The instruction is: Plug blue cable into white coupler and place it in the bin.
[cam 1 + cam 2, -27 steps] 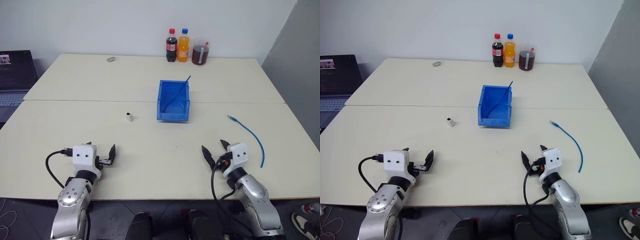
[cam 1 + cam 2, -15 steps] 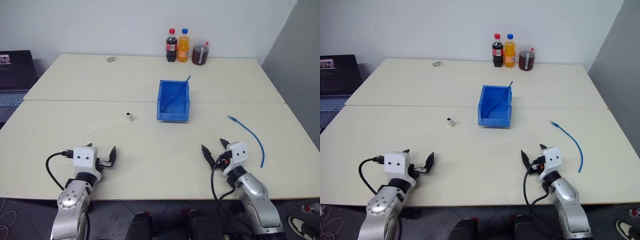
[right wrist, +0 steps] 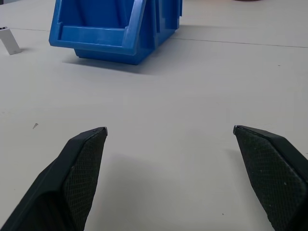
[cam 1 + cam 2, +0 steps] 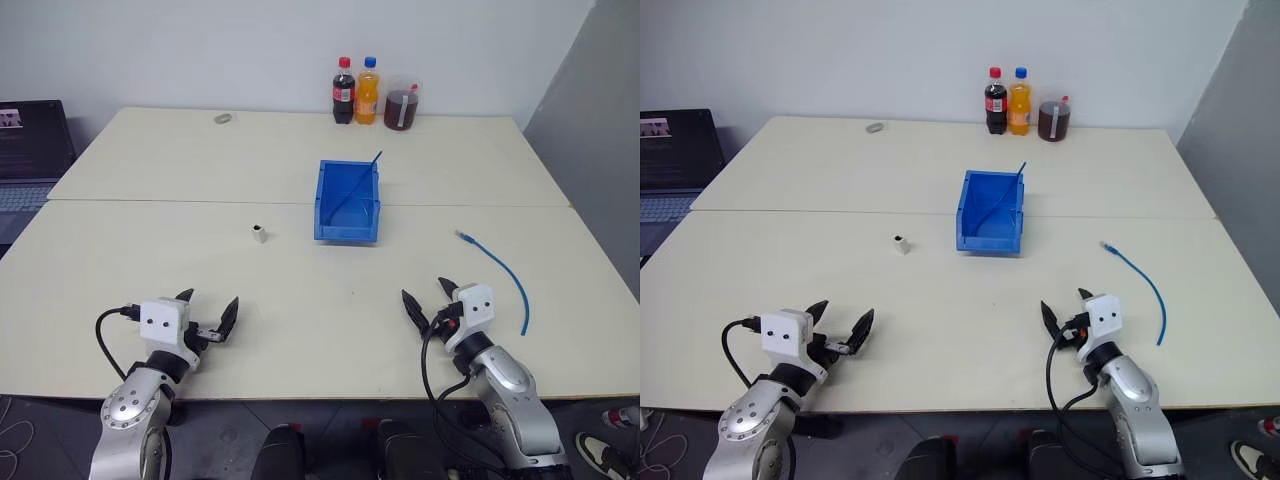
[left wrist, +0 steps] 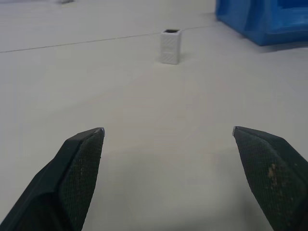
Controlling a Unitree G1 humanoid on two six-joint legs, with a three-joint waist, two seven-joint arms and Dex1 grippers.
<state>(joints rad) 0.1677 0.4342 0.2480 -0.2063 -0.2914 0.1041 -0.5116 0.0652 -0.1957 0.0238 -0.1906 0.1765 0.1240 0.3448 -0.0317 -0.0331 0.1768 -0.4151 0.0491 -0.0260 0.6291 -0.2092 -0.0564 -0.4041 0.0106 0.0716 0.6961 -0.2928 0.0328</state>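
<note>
Both grippers empty | left gripper [image 4: 208,318] shifted right | fingers [image 5: 79,159] spread

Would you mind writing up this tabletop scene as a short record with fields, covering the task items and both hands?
blue cable: lies curved on the table to the right of the bin, untouched
white coupler: stands on the table to the left of the bin, apart from it
bin: blue, mid-table, a darker blue cable piece leaning inside
left hand: open, holds nothing, near the front edge
right hand: open, holds nothing, near the front edge
far edge: two bottles and a jug
progress: cable not yet plugged in
</note>
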